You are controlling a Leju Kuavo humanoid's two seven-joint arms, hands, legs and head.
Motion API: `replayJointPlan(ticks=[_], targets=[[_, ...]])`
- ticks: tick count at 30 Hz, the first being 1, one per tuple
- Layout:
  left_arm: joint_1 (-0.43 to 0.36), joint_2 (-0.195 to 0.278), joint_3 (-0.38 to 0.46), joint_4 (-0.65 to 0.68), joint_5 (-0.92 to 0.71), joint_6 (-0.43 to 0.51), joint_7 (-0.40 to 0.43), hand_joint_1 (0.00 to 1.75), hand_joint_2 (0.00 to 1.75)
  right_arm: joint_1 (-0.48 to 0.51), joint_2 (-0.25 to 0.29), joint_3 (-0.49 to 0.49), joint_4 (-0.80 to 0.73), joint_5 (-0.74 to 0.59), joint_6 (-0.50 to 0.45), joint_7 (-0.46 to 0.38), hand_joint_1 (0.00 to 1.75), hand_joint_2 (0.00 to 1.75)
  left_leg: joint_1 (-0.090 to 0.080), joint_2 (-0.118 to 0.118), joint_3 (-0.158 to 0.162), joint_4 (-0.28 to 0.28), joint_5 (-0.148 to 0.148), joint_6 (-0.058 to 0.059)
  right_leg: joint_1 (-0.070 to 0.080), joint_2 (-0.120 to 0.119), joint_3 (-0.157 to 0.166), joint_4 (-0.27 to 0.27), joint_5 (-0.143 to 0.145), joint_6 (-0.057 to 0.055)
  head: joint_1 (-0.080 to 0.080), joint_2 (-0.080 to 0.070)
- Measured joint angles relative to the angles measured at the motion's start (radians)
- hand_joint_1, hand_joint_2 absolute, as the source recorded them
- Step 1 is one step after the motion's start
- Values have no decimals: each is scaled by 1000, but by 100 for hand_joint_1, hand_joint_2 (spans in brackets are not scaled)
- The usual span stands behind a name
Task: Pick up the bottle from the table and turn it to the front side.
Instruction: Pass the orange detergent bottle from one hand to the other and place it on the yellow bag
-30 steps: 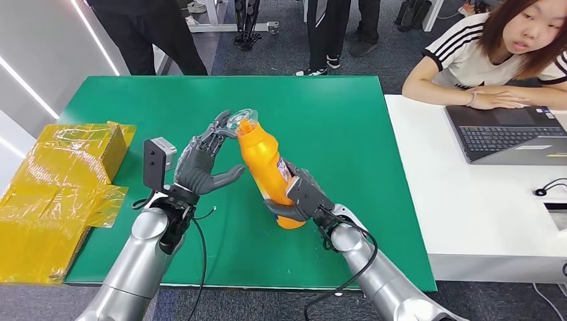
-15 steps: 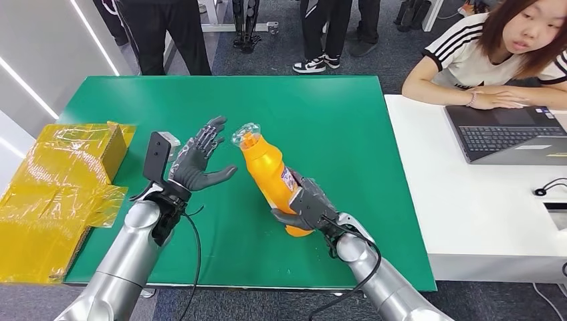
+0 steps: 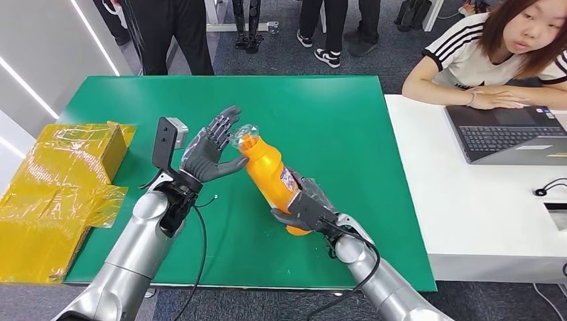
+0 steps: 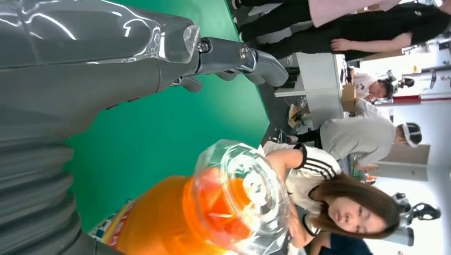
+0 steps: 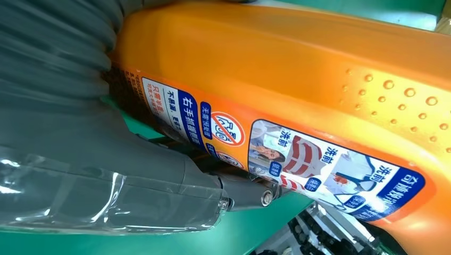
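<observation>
Closing in since a moment ago, left hand (image 3: 209, 152) spreads empty beside the bottle (image 3: 271, 179) cap. Right hand (image 3: 307, 206) grasps the tilted bottle's base above the green table (image 3: 334, 114); yellow box (image 3: 60, 180) lies well left.

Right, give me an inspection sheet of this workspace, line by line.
Surface: green table, with a white table butted against its right edge.
Job's things: orange bottle held tilted off the mat, its clear cap toward the left hand; printed label facing the right hand.
Clutter: yellow film-wrapped box at the left edge.
Hands: right hand grips the bottle's lower body; left hand spread open beside the cap, contact unclear.
Cables: black cable along the left forearm; another loops at the right wrist.
Surroundings: a person seated at a laptop; people standing beyond the far edge.
</observation>
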Motion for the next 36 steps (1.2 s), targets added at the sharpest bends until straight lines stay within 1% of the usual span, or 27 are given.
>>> replayJointPlan(ticks=[5, 11, 16, 20, 27, 36], targets=[[-1, -8, -15, 0, 64, -81, 18, 0, 175, -9, 0, 0, 7, -6, 6, -1, 175, 175, 0, 0, 0, 0, 0, 0, 0, 0, 0, 0, 0, 0, 0, 0], [0, -21, -57, -17, 91, -94, 59, 0, 175, -42, 3, -1, 9, -4, 20, 8, 175, 175, 0, 0, 0, 0, 0, 0, 0, 0, 0, 0, 0, 0, 0, 0], [-1, -32, -90, -17, 123, -121, 65, 0, 175, -81, 14, -5, 17, 4, 19, 20, 175, 175, 0, 0, 0, 0, 0, 0, 0, 0, 0, 0, 0, 0, 0, 0], [-10, -36, -98, -17, 116, -106, 66, 0, 175, -101, 27, -12, 29, 4, 19, 21, 175, 175, 0, 0, 0, 0, 0, 0, 0, 0, 0, 0, 0, 0, 0, 0], [-33, -39, -115, -17, 77, -42, 49, 0, 175, -115, 50, -17, 34, 5, 32, 31, 175, 175, 0, 0, -1, 0, 0, 0, 0, -1, 0, 1, 0, 0, 0, 0], [-48, -47, -119, -16, 76, -26, 48, 0, 175, -119, 70, -20, 37, 7, 35, 36, 175, 175, 0, -1, -1, 0, 0, 0, 0, -1, 0, 0, 0, 0, 0, 0]])
